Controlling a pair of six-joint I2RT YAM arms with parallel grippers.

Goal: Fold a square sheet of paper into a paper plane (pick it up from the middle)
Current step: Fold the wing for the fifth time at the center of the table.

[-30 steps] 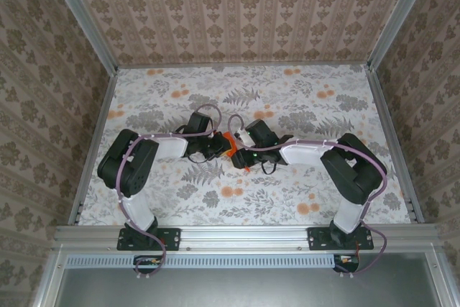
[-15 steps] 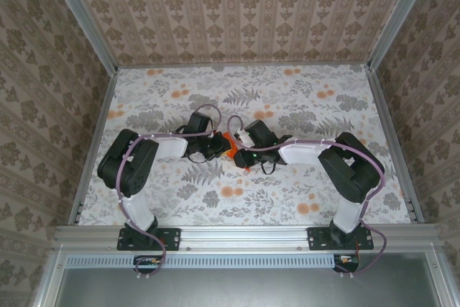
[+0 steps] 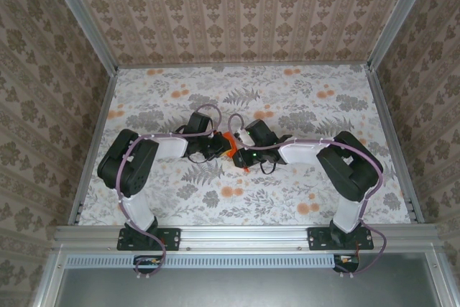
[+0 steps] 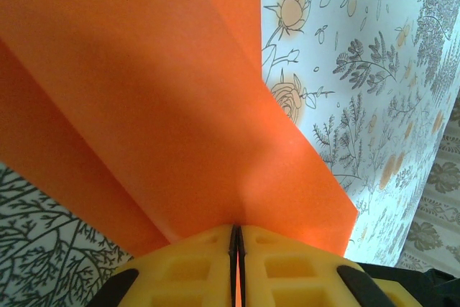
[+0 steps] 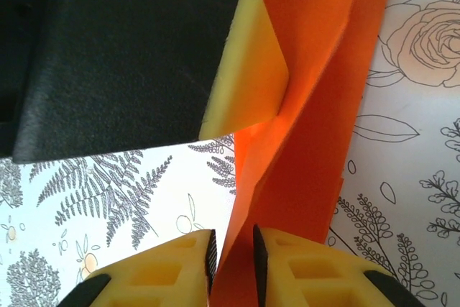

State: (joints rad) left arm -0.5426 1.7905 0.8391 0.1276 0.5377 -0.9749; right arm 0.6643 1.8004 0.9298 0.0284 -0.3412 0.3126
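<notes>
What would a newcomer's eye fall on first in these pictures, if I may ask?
The bright orange paper, partly folded, stands out at the middle of the flowered table, where both arms meet. The left gripper is pinched shut on it, while the right gripper straddles a fold with a narrow gap between its jaws.

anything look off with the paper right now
The orange paper looks warped rather than neatly creased: between the left claw, shut on it, and the right claw, it twists in loose, uneven layers. No tear visible.
</notes>
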